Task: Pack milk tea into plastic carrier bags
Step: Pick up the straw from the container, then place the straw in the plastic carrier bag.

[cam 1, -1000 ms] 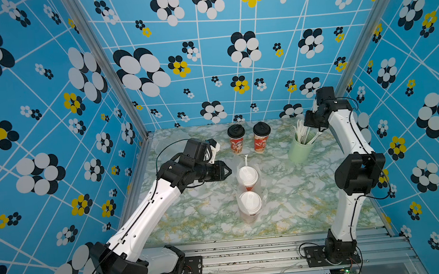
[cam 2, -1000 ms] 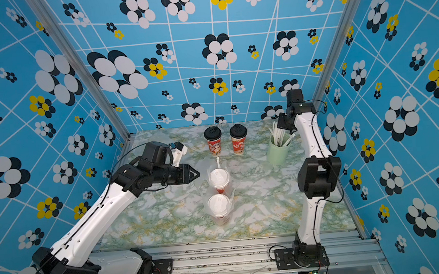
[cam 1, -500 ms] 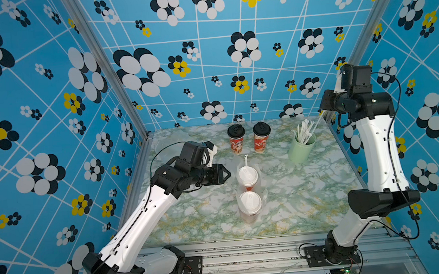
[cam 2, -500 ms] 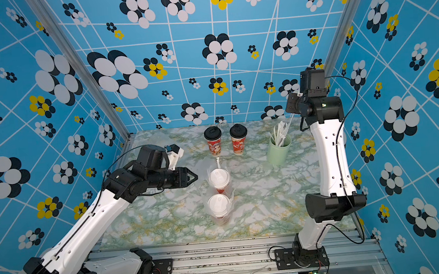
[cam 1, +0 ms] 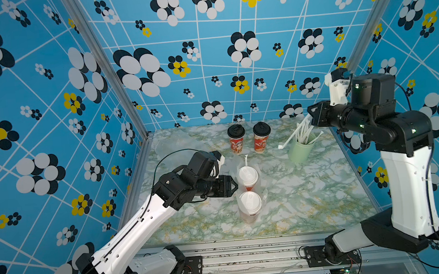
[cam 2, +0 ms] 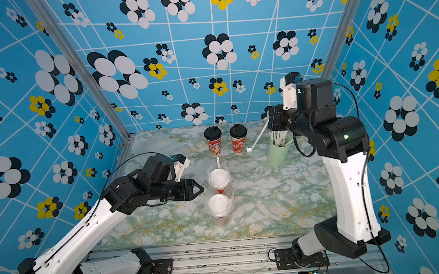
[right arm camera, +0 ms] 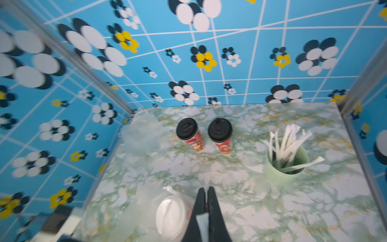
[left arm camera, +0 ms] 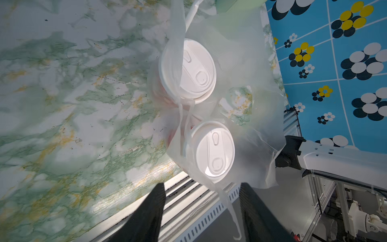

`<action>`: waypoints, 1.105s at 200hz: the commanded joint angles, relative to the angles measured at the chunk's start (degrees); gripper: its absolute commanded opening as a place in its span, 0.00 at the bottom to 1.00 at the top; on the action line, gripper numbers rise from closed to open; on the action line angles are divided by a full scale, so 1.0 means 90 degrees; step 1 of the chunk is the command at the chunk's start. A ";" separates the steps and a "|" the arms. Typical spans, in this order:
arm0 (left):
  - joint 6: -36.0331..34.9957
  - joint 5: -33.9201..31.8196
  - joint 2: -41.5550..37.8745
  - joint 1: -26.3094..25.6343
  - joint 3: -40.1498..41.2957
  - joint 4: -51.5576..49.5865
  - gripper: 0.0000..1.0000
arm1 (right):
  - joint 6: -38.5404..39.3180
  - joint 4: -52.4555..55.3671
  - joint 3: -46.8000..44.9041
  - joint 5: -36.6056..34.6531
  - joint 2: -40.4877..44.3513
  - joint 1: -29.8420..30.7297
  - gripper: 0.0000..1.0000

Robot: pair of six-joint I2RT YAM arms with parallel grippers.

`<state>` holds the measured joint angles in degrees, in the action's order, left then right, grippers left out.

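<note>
Stretches left arm (cam 1: 144,220) from lower-left base up toward frame centre, wrist roughly level. Points left gripper (cam 1: 235,187) rightward, jaws parted; fingers (left arm camera: 156,209) well apart in wrist view. Stands right arm (cam 1: 407,189) upright at right edge, elbow high, forearm folded back leftward. Carries right gripper (cam 1: 310,116) at upper right, jaws pressed together, pinching white wrapped straw (cam 2: 257,137).

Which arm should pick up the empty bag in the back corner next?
Left, probably. The left gripper is open, holding nothing, and nearer the empty bag; the right gripper is shut on a straw on the opposite side.
</note>
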<state>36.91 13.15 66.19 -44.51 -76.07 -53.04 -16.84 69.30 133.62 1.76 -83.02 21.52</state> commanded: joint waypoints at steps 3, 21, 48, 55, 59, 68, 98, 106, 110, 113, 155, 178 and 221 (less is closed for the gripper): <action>0.0293 -0.0235 0.0005 -0.0273 0.0117 -0.0176 0.59 | -0.0409 0.0201 -0.0048 0.0510 0.0099 0.0883 0.00; 0.0394 -0.0213 0.0001 -0.0439 0.0260 -0.0115 0.56 | -0.0501 0.0128 -0.0278 0.0304 0.0142 0.1707 0.00; 0.0535 -0.0083 -0.0046 -0.0609 0.0515 0.0131 0.50 | -0.0657 -0.0143 -0.1042 -0.0130 0.0264 0.2569 0.00; 0.0579 -0.0057 -0.0063 -0.0630 0.0573 0.0190 0.48 | -0.0763 -0.0349 -0.1455 -0.0182 0.0365 0.2731 0.00; 0.0605 -0.0047 -0.0075 -0.0647 0.0604 0.0209 0.46 | -0.0809 -0.0449 -0.1601 -0.0194 0.0405 0.2781 0.00; 0.0658 -0.0030 -0.0107 -0.0680 0.0648 0.0266 0.39 | -0.0908 -0.0647 -0.1981 -0.0195 0.0495 0.2899 0.00; 0.0771 0.0037 -0.0261 -0.0832 0.0763 0.0435 0.17 | -0.1010 -0.0870 -0.2692 -0.0414 0.0624 0.3316 0.00; 0.0814 0.0112 -0.0289 -0.0850 0.0821 0.0521 0.13 | -0.1028 -0.0887 -0.2799 -0.0514 0.0645 0.3400 0.00; 0.0835 0.0162 -0.0306 -0.0862 0.0853 0.0561 0.11 | -0.1036 -0.0902 -0.2842 -0.0526 0.0650 0.3429 0.00; 0.0852 0.0195 -0.0326 -0.0873 0.0871 0.0583 0.09 | -0.1052 -0.0927 -0.2873 -0.0527 0.0658 0.3442 0.00; 0.0985 0.0258 -0.0459 -0.1060 0.1000 0.0633 0.00 | -0.1116 -0.1112 -0.3366 -0.0647 0.0771 0.3666 0.00; 0.1089 0.0307 -0.0534 -0.1088 0.1107 0.0756 0.00 | -0.1242 -0.1399 -0.3670 -0.0377 0.0869 0.3698 0.00; 0.1095 0.0308 -0.0520 -0.1086 0.1077 0.0793 0.00 | -0.1230 -0.1501 -0.3913 -0.0339 0.0923 0.3863 0.00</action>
<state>46.13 15.18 62.37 -53.89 -66.59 -46.87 -27.31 57.60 99.72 -2.07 -75.77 55.24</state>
